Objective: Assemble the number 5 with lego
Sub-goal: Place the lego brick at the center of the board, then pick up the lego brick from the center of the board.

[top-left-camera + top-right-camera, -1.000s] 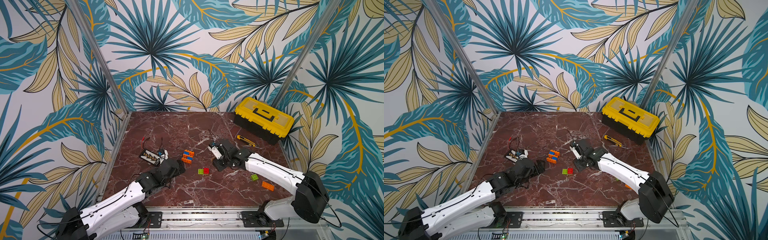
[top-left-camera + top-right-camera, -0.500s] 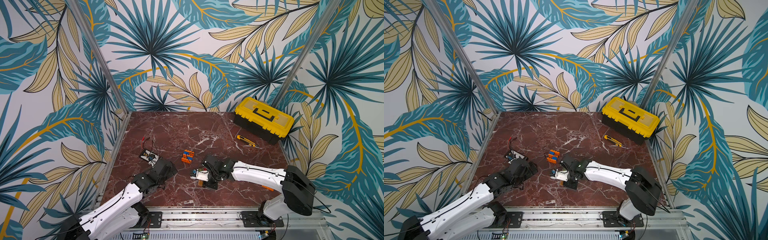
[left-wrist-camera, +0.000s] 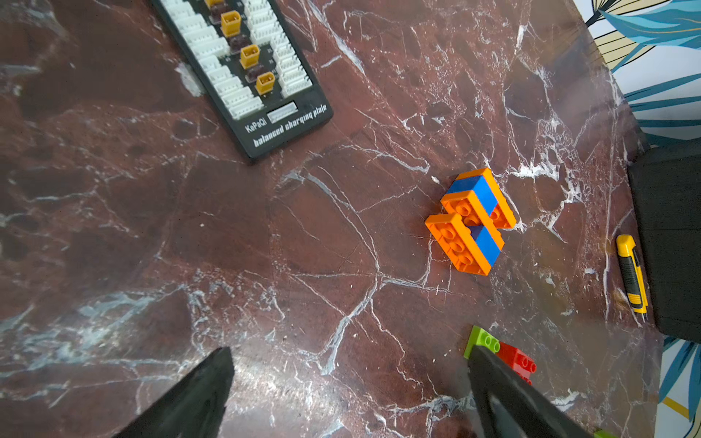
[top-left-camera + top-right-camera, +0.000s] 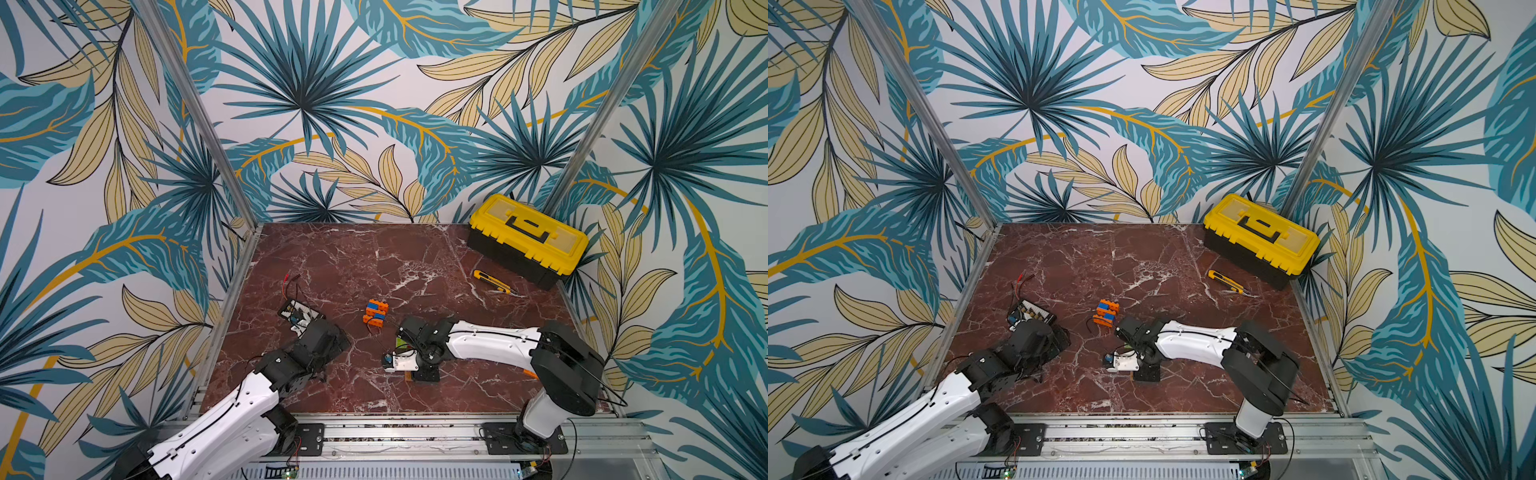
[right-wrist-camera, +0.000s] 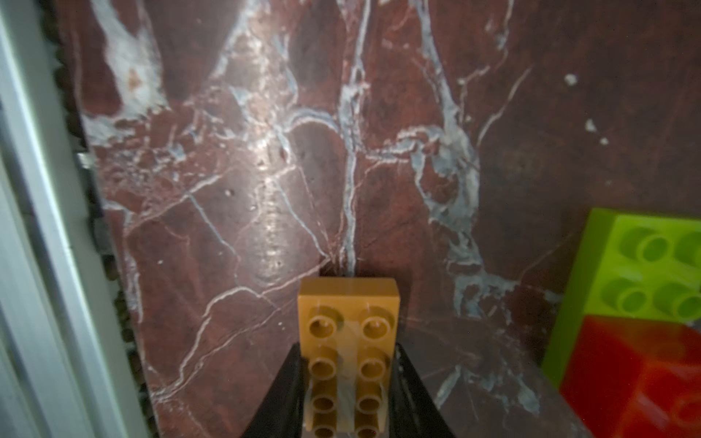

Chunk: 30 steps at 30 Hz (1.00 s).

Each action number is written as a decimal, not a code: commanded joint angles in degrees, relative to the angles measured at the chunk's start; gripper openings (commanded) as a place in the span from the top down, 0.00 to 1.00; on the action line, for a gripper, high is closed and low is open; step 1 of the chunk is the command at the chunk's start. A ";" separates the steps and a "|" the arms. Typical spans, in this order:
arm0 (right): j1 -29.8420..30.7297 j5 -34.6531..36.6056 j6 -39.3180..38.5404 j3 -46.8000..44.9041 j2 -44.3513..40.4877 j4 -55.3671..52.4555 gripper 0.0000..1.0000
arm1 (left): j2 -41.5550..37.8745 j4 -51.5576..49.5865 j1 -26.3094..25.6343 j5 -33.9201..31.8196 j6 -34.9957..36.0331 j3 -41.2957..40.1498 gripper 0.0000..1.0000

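Right gripper (image 5: 349,364) is closed on an orange brick (image 5: 348,303) at the lower centre of its wrist view, jaws clamping the long sides. Left gripper (image 3: 352,386) stands wide open and empty. In a top view, the orange-and-blue assembly (image 4: 375,312) lies mid-frame on the table (image 4: 415,257). A green brick (image 3: 481,338) touches a red brick (image 3: 519,364) at lower right. Recommended: carry the held brick level, align studs squarely before pressing, and brace the assembly with the left gripper against sliding.
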 commanded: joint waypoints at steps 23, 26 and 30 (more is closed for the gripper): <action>-6.30 21.73 55.81 -2.23 -22.05 6.36 0.29 | -1.79 12.17 0.37 8.23 7.73 -2.44 0.00; -17.59 17.49 72.94 -7.20 -26.61 1.65 0.30 | 1.81 15.04 0.29 11.53 9.51 -0.89 0.00; -30.41 15.15 79.43 -14.81 -33.91 -4.26 0.30 | 9.42 17.56 -1.24 17.12 12.13 3.55 0.00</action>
